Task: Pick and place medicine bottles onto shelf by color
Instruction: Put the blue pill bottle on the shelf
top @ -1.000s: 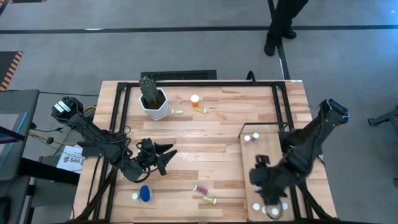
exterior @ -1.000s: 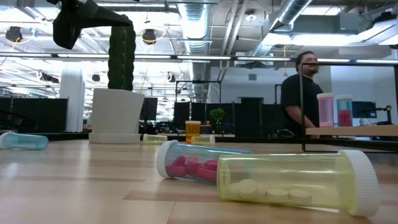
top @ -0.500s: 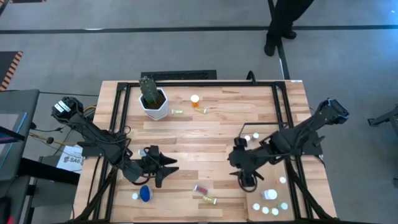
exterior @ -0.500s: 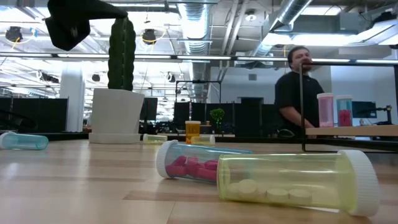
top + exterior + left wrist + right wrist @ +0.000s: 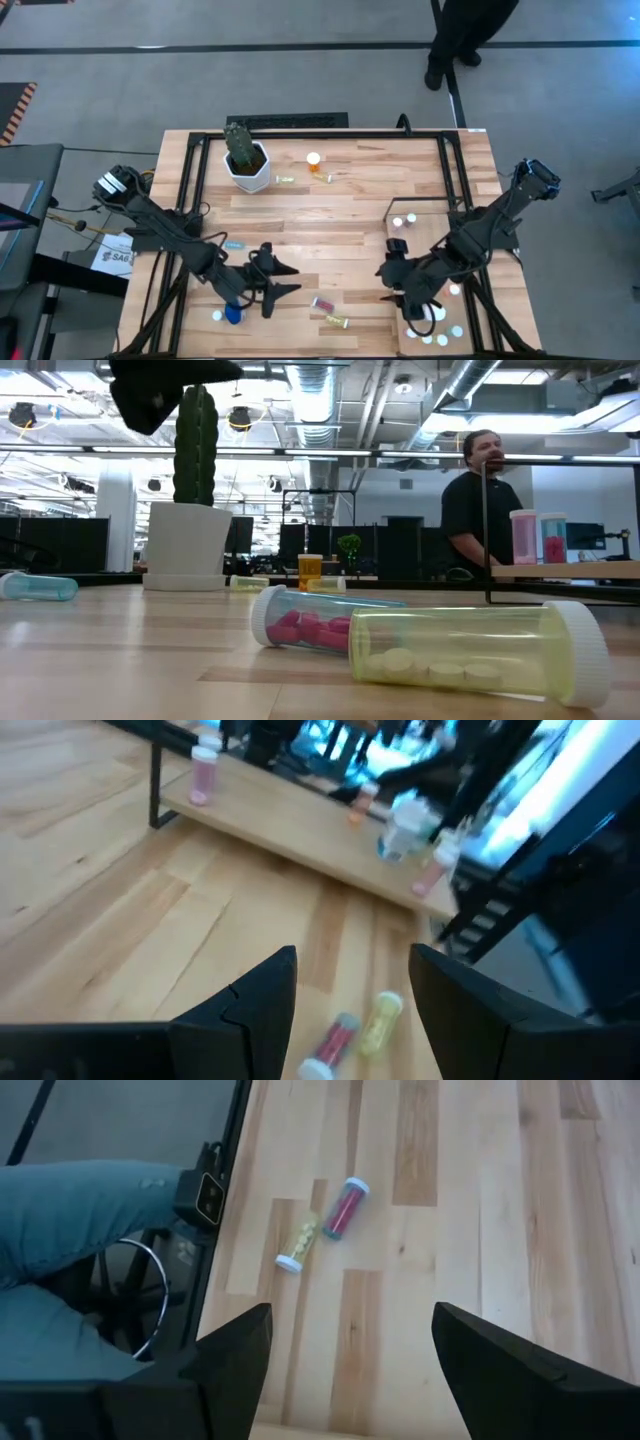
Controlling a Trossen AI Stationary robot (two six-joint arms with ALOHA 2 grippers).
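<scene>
A pink bottle [image 5: 322, 304] and a yellow-green bottle [image 5: 337, 321] lie on their sides on the planked table near its near edge. They also show in the left wrist view [image 5: 335, 1045], [image 5: 378, 1020] and the right wrist view [image 5: 343, 1207], [image 5: 298, 1245]. My left gripper [image 5: 285, 280] hovers open and empty just left of them. My right gripper [image 5: 388, 283] hovers open and empty to their right, beside the pale shelf [image 5: 420, 255]. The shelf holds several white-capped bottles [image 5: 435, 335] at its near end and two [image 5: 404, 220] at its far end.
A blue bottle [image 5: 233, 312] and a white cap [image 5: 217, 316] lie near the left arm, and a teal vial [image 5: 235, 243] farther back. A cactus pot [image 5: 247, 160] and an orange bottle [image 5: 314, 161] stand at the far side, and two small vials lie there. A person's leg [image 5: 80, 1210] shows beside the table.
My left gripper has gone toward the table's right and near edges, closer to the pink bottle. My right gripper has left the shelf's near end and gone toward the table's left, then a little toward the near edge. No bottle has moved.
</scene>
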